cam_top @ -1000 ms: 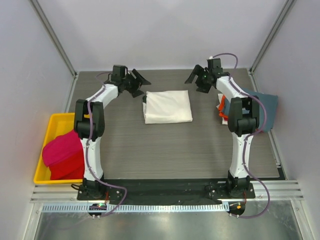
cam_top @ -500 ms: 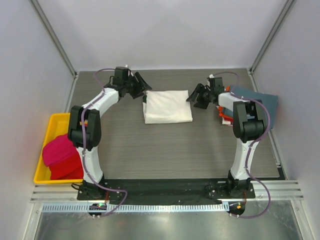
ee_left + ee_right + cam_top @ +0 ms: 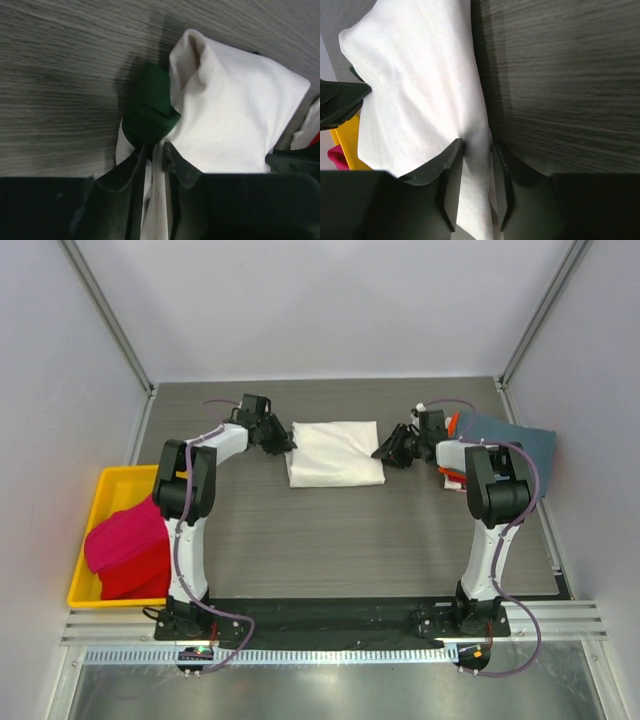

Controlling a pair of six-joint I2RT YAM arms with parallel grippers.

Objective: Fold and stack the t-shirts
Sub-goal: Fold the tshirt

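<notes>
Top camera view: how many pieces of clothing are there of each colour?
Cream-white shirt: 1
Slate-blue shirt: 1
Orange shirt, mostly hidden under the blue one: 1
Red-magenta heap in the yellow bin: 1, possibly more than one shirt
Total: 4 that can be told apart

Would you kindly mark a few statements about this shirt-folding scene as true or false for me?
1. The cream-white t-shirt lies folded on the table between the left gripper and the right gripper. True.
2. The left gripper pinches that shirt beside its dark green part. True.
3. A red shirt lies mid-table. False: the red t-shirt sits in the yellow bin.
4. The right gripper hangs open, clear of cloth. False: it is closed on the cream-white shirt's edge.
5. A slate-blue t-shirt lies by the right arm. True.
</notes>
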